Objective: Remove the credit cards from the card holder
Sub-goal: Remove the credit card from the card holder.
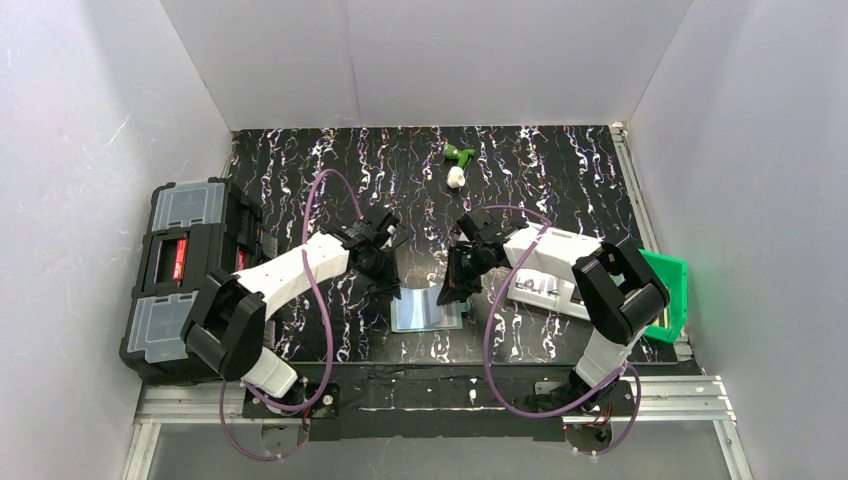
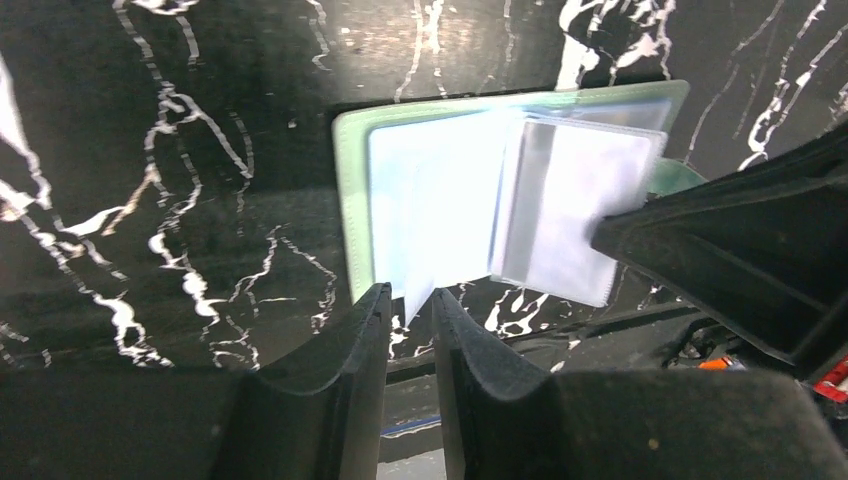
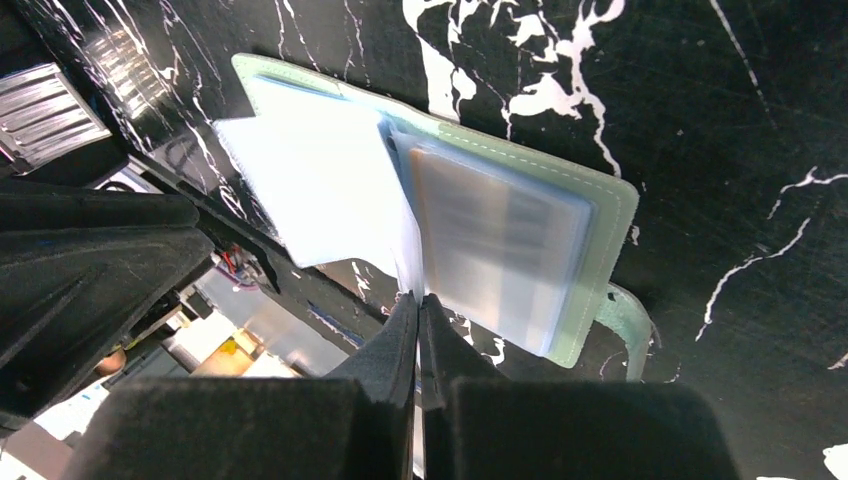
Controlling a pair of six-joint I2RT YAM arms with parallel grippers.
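The holder (image 1: 428, 310) lies open and flat on the desk (image 1: 560, 180), close to the near edge, midway between the two arms. Its pale green cover faces down and its clear sleeves fan up from the spine.

The left gripper (image 1: 386, 276) comes down at the holder's left edge. From its own camera, its fingers (image 2: 350, 370) stand a little apart, and the lower corner of a loose sleeve (image 2: 440, 215) hangs into the gap without being squeezed.

The right gripper (image 1: 452, 292) is near the holder's middle. Its fingers (image 3: 440, 350) are pressed together on the thin bottom edge of a sleeve (image 3: 408, 250) lifted near the spine.

On the holder's right half a card (image 3: 490, 240) sits inside its sleeve, pale with blurred marks, flat against the cover (image 3: 605, 230). The snap tab (image 3: 625, 325) sticks out from that same side onto the desk. I cannot make out how many cards are inside.

Well to the left of the holder is a black toolbox (image 1: 185, 265). To the right, partly under the right arm, is a white tray (image 1: 545, 290), and past that a green bin (image 1: 668, 285). Far behind the holder lies a small green and white thing (image 1: 457, 165).
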